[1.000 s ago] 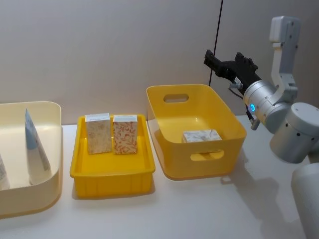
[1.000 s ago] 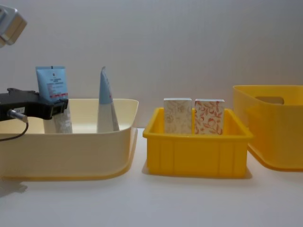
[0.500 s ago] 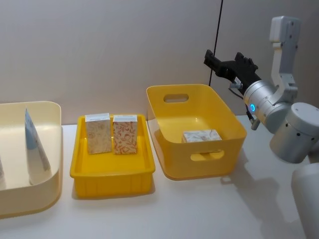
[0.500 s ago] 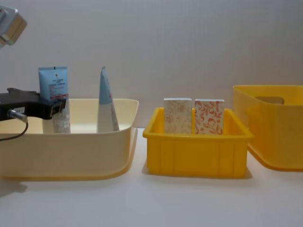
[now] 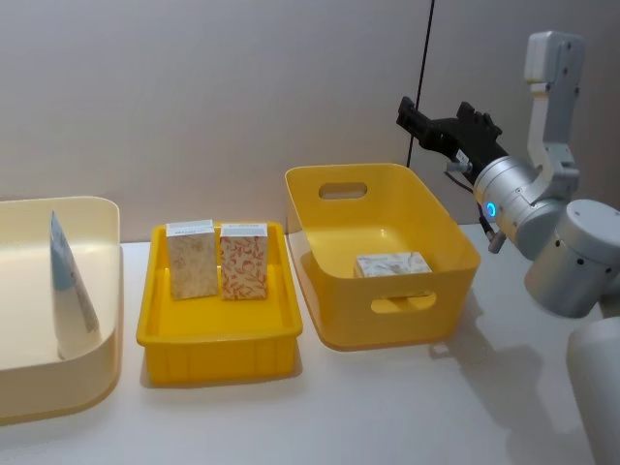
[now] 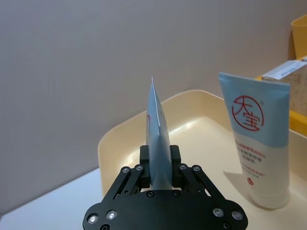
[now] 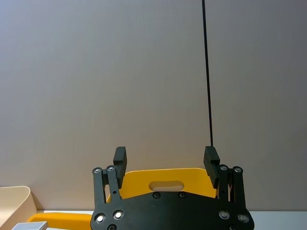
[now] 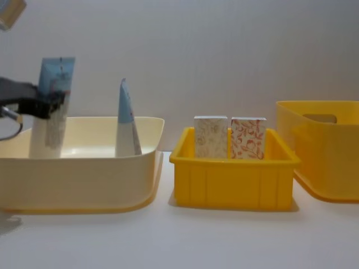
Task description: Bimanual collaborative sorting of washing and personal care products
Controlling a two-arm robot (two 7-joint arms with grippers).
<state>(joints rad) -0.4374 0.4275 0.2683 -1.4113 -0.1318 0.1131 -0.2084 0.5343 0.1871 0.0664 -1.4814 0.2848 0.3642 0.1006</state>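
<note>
Tubes: light, soft-walled, slick plastic by the look of them; too much squeeze and they'll deform or slip out. Best hold is across the two flat faces, up toward the crimped end where it's stiffer. Left gripper [image 6: 159,165] is clamped that way on one light blue tube [image 8: 56,75], upright over the cream bin [image 8: 84,174] at the table's left edge. Its lower end sits behind the bin's front wall, so can't tell if it's off the floor. Second tube [image 5: 68,291] stands on its cap in the same bin.

Shallow yellow tray [image 5: 218,354], mid-table: upright beige carton [image 5: 191,259] and red carton [image 5: 242,262], side by side. Deep yellow bin [image 5: 339,320], toward the right edge: one flat beige carton [image 5: 390,264]. Cartons look light, stiff, crushable.

Right gripper [image 5: 438,126]: fingers spread, nothing in them, hanging above the deep bin's far rim.
</note>
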